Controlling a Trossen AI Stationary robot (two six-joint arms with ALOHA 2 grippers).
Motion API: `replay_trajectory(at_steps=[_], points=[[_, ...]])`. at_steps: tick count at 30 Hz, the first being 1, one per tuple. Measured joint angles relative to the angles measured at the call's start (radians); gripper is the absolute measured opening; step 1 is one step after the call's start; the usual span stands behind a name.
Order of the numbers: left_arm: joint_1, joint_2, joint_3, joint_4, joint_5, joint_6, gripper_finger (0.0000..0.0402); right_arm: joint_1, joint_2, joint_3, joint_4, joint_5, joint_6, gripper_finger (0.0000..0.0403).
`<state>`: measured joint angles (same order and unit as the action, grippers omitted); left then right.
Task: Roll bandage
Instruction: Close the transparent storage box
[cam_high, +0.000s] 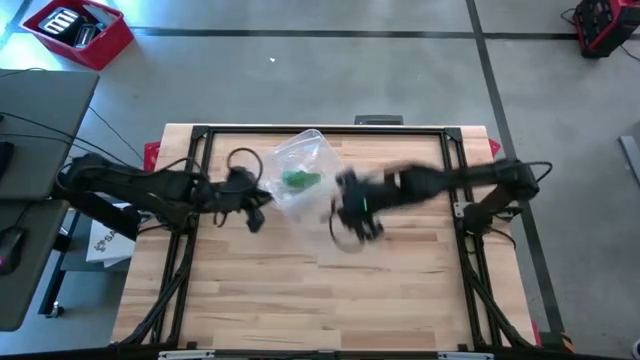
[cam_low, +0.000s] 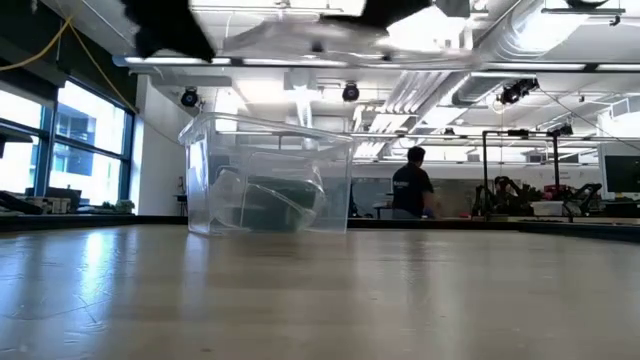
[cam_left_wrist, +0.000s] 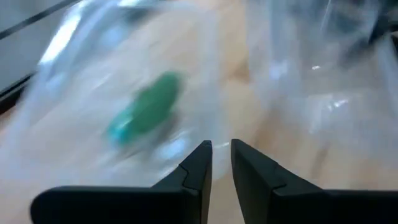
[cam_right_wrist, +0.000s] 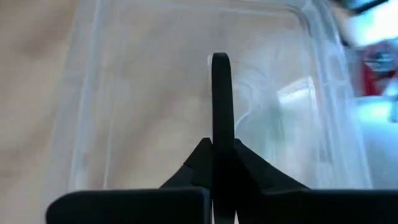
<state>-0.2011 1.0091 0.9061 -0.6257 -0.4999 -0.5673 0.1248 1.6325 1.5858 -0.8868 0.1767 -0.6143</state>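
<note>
- right tool over the worktop centre, fingers pressed together, holding a piece of clear plastic.
- left tool at its 9 o'clock, fingers a narrow gap apart.
- green bandage in clear container, at 11 o'clock.

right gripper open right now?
No. In the right wrist view the right gripper has its two dark fingers pressed flat together with no gap, in front of the clear plastic container.
</note>
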Motion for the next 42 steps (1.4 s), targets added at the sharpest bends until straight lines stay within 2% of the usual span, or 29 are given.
replay_trajectory(at_steps=[4, 8, 11, 15, 18, 22, 27, 32, 37, 42], points=[[0.001, -0.098, -0.081, -0.112, -0.107, -0.154, 0.0042, -0.210, 0.002, 0.067, 0.056, -0.135, -0.200, 0.0017], [0.004, -0.130, -0.205, -0.119, -0.141, -0.273, 0.0034, -0.390, 0.036, 0.091, 0.188, -0.334, -0.266, 0.0018], [0.022, -0.131, -0.287, -0.109, -0.203, -0.340, 0.0030, -0.473, 0.111, 0.163, 0.182, -0.447, -0.269, 0.0018], [0.092, -0.128, -0.361, -0.110, -0.273, -0.362, 0.0024, -0.522, 0.221, 0.313, 0.056, -0.545, -0.280, 0.0019], [0.171, -0.125, -0.394, -0.090, -0.282, -0.296, 0.0018, -0.535, 0.297, 0.431, -0.081, -0.568, -0.319, 0.0019], [0.296, -0.122, -0.442, 0.141, -0.265, -0.054, 0.0009, -0.537, 0.390, 0.565, -0.225, -0.575, -0.337, 0.0019], [0.453, -0.114, -0.473, 0.452, -0.133, 0.269, 0.0001, -0.537, 0.449, 0.702, -0.324, -0.585, -0.335, 0.0020], [0.578, -0.084, -0.506, 0.662, 0.030, 0.503, 0.0001, -0.537, 0.458, 0.721, -0.354, -0.589, -0.314, 0.0020], [0.657, -0.015, -0.517, 0.769, 0.203, 0.602, 0.0001, -0.537, 0.458, 0.722, -0.361, -0.593, -0.303, 0.0021], [0.666, -0.012, -0.488, 0.736, 0.200, 0.591, 0.0001, -0.538, 0.463, 0.722, -0.267, -0.593, -0.302, 0.0021]])
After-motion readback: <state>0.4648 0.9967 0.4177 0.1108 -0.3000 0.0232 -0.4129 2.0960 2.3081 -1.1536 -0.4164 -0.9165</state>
